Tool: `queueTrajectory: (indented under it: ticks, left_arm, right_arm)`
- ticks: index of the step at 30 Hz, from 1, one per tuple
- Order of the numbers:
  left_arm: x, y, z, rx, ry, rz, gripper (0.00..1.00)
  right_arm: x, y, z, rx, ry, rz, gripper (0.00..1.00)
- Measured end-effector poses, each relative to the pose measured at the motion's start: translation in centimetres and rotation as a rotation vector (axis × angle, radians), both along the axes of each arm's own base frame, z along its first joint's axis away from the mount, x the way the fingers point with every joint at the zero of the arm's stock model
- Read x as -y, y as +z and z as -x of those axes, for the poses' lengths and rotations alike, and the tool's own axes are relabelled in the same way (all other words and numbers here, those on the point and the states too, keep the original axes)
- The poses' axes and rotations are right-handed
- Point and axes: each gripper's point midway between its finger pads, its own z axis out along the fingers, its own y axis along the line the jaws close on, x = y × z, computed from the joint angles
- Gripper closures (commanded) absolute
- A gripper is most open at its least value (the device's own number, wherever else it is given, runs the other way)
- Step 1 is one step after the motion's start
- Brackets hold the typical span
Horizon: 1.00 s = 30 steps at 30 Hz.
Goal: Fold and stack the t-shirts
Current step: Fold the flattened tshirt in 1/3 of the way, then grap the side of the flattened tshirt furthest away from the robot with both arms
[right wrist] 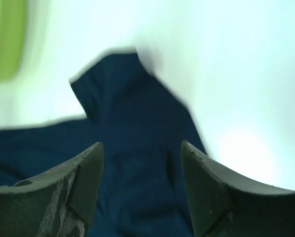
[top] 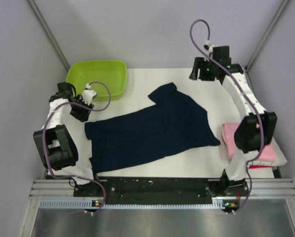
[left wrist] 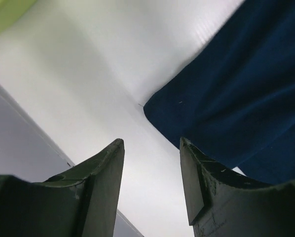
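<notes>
- Lying spread across mid-table, the dark navy cloth t-shirt (top: pixel 152 131) looks ready for folding; a folded pink shirt (top: pixel 230 137) sits beside the right arm.
- Left gripper (left wrist: pixel 151 144) and right gripper (right wrist: pixel 142 145) both stand with jaws apart, empty.
- Next, I'd judge, each must pinch an edge.

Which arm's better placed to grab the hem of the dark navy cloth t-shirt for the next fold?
Probably left: the left gripper, open, hangs beside the t-shirt hem corner; the right gripper, also open, is by the sleeve.
</notes>
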Motion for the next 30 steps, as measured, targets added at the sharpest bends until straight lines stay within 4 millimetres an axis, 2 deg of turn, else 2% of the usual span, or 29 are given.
queueTrajectory:
  ticks: [3, 5, 7, 10, 13, 16, 18, 19, 20, 21, 22, 23, 26, 30]
  left_arm:
    - [0.6, -0.2, -0.1, 0.007, -0.107, 0.003, 0.43]
    - [1.1, -0.4, 0.0, 0.001, -0.174, 0.016, 0.43]
    - [1.7, -0.7, 0.2, -0.026, -0.225, 0.046, 0.43]
    - [2.4, -0.6, -0.8, -0.041, -0.290, 0.107, 0.40]
    - [2.7, -0.9, -1.3, -0.044, -0.340, 0.138, 0.36]
    - [2.8, -2.2, -0.8, -0.087, -0.371, 0.155, 0.35]
    - [2.6, -3.5, -0.4, -0.128, -0.383, 0.155, 0.35]
    - [2.4, -4.2, -0.3, -0.149, -0.390, 0.150, 0.34]
    - [2.2, -4.8, -0.2, -0.167, -0.392, 0.145, 0.34]
    - [1.9, -5.4, -0.1, -0.186, -0.395, 0.139, 0.34]
    - [1.7, -5.9, 0.0, -0.203, -0.400, 0.132, 0.34]
    - [1.6, -6.4, 0.1, -0.216, -0.404, 0.125, 0.34]
    - [1.2, -6.9, 0.2, -0.230, -0.427, 0.106, 0.33]
    - [0.9, -6.3, -0.3, -0.214, -0.471, 0.085, 0.33]
  right_arm:
    - [-3.0, 0.5, -6.8, 0.056, 0.084, -0.047, 0.34]
    - [-5.1, -0.7, -10.8, 0.083, 0.134, -0.091, 0.33]
    - [-6.9, -3.0, -13.7, 0.081, 0.164, -0.135, 0.32]
    - [-9.1, -8.0, -16.3, 0.039, 0.177, -0.203, 0.32]
    - [-10.6, -13.2, -16.6, -0.048, 0.167, -0.268, 0.33]
    - [-12.0, -17.2, -16.3, -0.129, 0.169, -0.354, 0.35]
    - [-12.7, -17.0, -16.5, -0.127, 0.179, -0.399, 0.43]
    - [-13.0, -16.8, -16.5, -0.126, 0.183, -0.414, 0.54]
    - [-13.3, -16.6, -16.5, -0.123, 0.188, -0.424, 0.73]
    - [-13.6, -16.3, -16.5, -0.122, 0.194, -0.436, 0.86]
    - [-13.9, -16.2, -16.4, -0.122, 0.202, -0.447, 0.96]
    - [-14.3, -16.1, -16.2, -0.131, 0.204, -0.462, 1.00]
    - [-15.0, -16.2, -15.8, -0.133, 0.224, -0.468, 1.00]
    - [-15.1, -16.4, -14.4, -0.157, 0.233, -0.453, 1.00]
